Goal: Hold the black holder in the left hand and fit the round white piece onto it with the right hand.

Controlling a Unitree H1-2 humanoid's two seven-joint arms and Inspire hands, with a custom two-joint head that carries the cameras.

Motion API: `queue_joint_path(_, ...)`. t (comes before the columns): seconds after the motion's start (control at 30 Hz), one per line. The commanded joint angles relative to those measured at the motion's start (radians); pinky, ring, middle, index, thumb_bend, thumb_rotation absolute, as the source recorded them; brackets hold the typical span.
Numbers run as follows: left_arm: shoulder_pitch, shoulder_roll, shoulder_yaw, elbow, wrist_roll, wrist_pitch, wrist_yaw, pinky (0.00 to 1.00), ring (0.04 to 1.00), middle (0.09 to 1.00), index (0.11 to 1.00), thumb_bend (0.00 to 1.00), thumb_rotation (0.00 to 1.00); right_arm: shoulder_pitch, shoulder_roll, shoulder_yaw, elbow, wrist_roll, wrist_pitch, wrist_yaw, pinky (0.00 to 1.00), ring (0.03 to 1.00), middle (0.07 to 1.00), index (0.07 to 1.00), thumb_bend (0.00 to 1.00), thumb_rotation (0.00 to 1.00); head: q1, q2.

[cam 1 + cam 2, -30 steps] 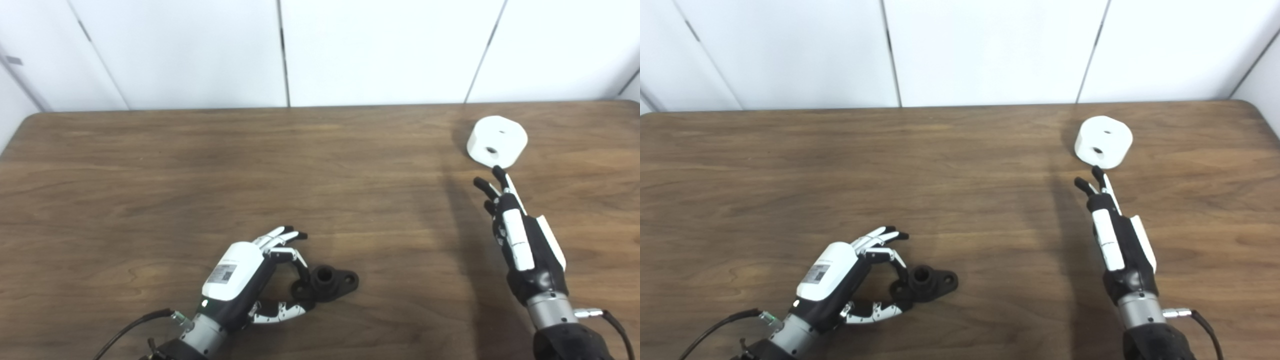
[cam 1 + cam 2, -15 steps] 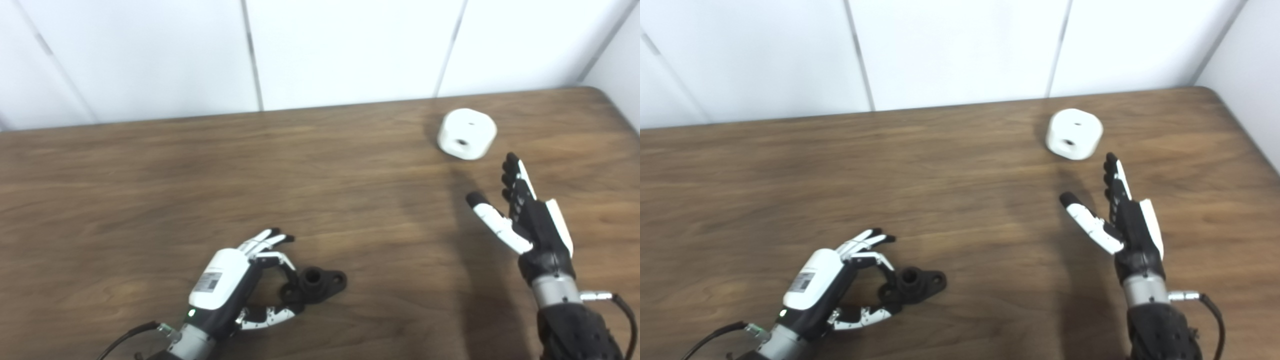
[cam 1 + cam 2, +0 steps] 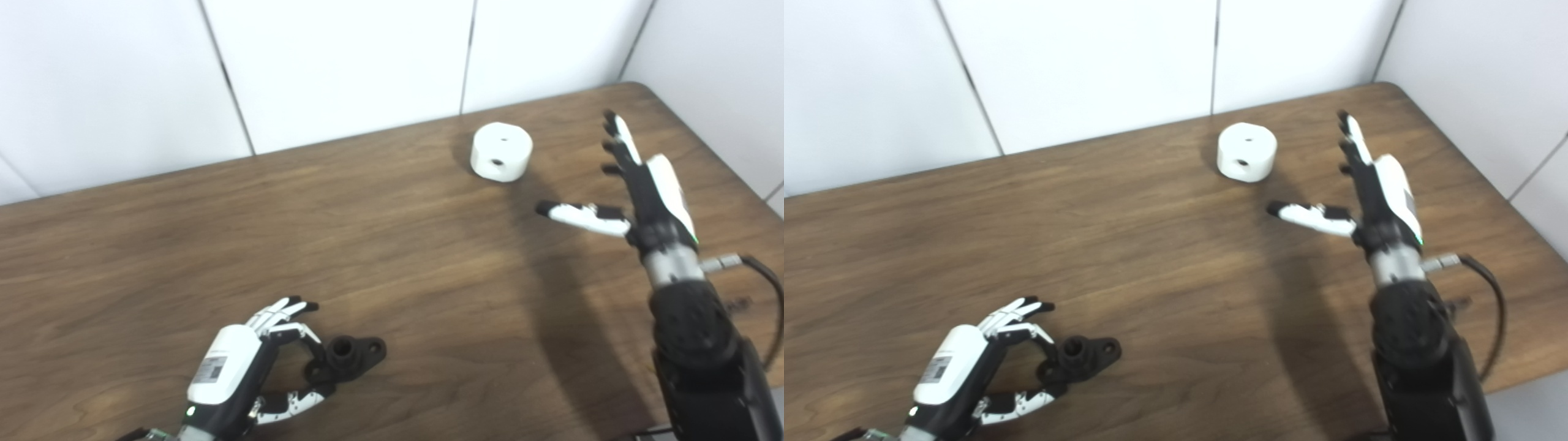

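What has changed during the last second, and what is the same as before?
The camera has swung to the right, so the whole picture shifted. The right hand opened, its thumb spreading sideways, and went from just short of the round white piece to beside it on the right, apart from it. Nothing was grasped or released. The left hand stays curled around one end of the black holder on the table, and the white piece has not moved.

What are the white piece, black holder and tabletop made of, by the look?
White piece: likely matte plastic; even white, no gloss.
Black holder: probably matte black plastic, possibly printed; dull, no metallic shine.
Table: wood-grain surface, likely laminate; smooth with soft sheen.
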State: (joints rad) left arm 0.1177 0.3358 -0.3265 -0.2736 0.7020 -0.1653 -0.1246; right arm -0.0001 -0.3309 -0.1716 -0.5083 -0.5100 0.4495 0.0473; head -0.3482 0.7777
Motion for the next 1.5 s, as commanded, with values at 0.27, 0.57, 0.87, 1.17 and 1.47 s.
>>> queue_joint_path(0.27,0.021,0.028,0.020,0.012,0.007,0.017,-0.040,0.89,0.904,0.840,0.491,0.51,0.06,-0.165,-0.094,0.020,0.160,-0.028,0.011,0.041,0.93,1.000,1.000,0.956,0.84,0.31,-0.011,0.009)
queue_joint_path(0.57,0.025,0.038,0.026,0.005,0.003,0.017,-0.050,0.87,0.906,0.836,0.491,0.51,0.06,-0.277,-0.138,0.099,0.341,-0.036,0.008,0.076,0.89,1.000,1.000,0.952,0.87,0.31,-0.021,0.014)
queue_joint_path(0.87,0.030,0.039,0.029,0.004,0.000,0.008,-0.049,0.87,0.901,0.831,0.491,0.51,0.06,-0.375,-0.151,0.175,0.481,-0.034,0.008,0.091,0.89,1.000,1.000,0.944,0.88,0.30,-0.021,0.016)
queue_joint_path(1.17,0.029,0.038,0.031,0.012,-0.004,0.002,-0.047,0.88,0.902,0.832,0.491,0.51,0.06,-0.437,-0.130,0.232,0.588,-0.049,0.007,0.070,0.89,1.000,1.000,0.952,0.87,0.31,-0.020,0.012)
queue_joint_path(1.47,0.034,0.036,0.033,0.003,-0.019,0.010,-0.056,0.86,0.904,0.835,0.491,0.51,0.06,-0.460,-0.111,0.235,0.608,-0.047,0.019,0.079,0.90,1.000,1.000,0.957,0.85,0.34,-0.015,0.010)
